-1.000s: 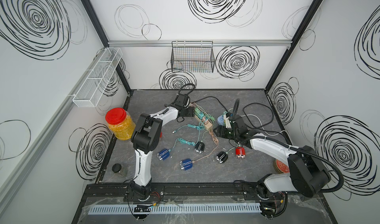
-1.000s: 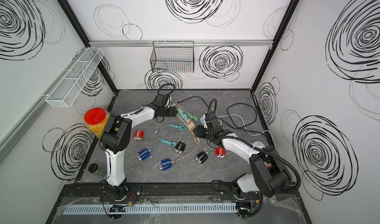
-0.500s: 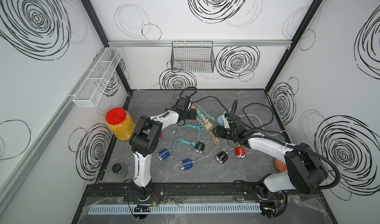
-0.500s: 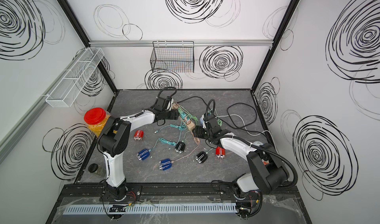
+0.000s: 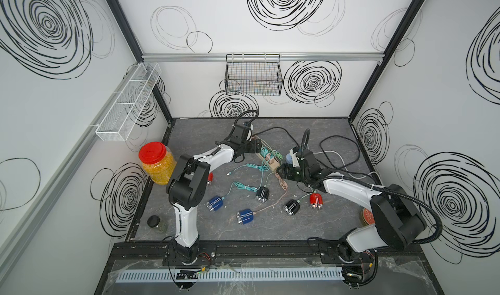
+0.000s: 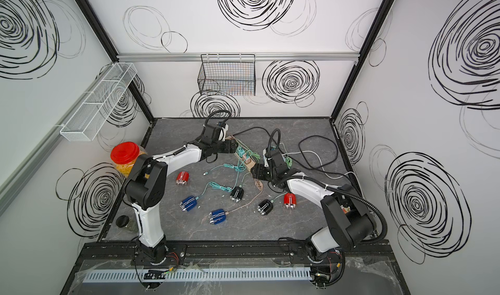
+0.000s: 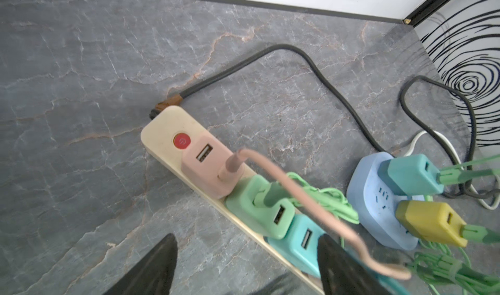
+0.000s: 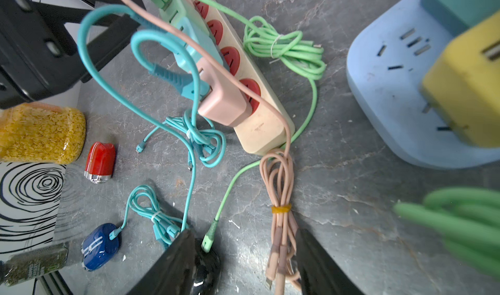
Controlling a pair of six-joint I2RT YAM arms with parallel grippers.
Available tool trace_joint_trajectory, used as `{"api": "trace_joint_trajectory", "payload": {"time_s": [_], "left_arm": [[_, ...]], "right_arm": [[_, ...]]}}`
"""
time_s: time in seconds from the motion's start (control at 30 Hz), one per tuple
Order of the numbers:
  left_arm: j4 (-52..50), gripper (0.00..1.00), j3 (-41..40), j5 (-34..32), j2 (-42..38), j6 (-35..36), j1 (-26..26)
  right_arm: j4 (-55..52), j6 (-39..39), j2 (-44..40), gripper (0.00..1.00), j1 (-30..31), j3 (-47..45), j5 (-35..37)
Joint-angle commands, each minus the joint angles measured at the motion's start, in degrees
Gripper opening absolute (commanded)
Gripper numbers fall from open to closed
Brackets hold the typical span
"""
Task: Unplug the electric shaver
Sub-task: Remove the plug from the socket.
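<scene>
Step in hand looks like the approach, nothing unplugged yet. Left claw (image 7: 246,236) is open, with its fingers straddling the power strip (image 7: 162,128) around the teal charger (image 7: 295,247) and clamped on nothing. Right claw (image 8: 244,231) is open too, low over the bundled part of the pink cable (image 8: 281,223), just off the strip's near end. The bundle sits between its fingers, but not pinched as far as I can tell. Several shavers lie on the table (image 5: 311,134). My guess is you want the blue shaver (image 5: 244,217), since that cable runs from it to the pink charger (image 7: 208,166) beside the red switch (image 7: 181,141). It lies on its side on the robot's side of the strip, well apart from both claws. Its long axis runs roughly across the table, slightly skewed, with the shiny head end toward the left arm's side and the cable end toward the right. Next move as I read it: slide the left claw along the strip toward the switch, close on the pink plug (image 7: 231,166) and pull straight along the plug's axis. Pin the strip with the right claw so it doesn't lift. Mind the green cable (image 7: 319,199) looped right beside that plug.
</scene>
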Motion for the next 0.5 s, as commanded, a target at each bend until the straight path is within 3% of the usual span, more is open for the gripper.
{"api": "trace_joint_trajectory", "payload": {"time_s": [0.0, 0.23, 0.47], "left_arm": [[-0.56, 0.84, 3.67, -2.83, 2.63, 0.01, -1.24], [-1.17, 0.84, 6.01, -5.32, 5.65, -0.11, -1.89], [0.74, 0.80, 1.86, -7.15, 5.64, -0.38, -2.17]], "right_arm": [[1.36, 0.37, 1.60, 0.62, 0.07, 2.43, 0.47], [1.86, 0.55, 1.94, 0.60, 0.07, 2.62, 0.24], [2.19, 0.13, 1.93, 0.60, 0.03, 2.29, 0.36]]}}
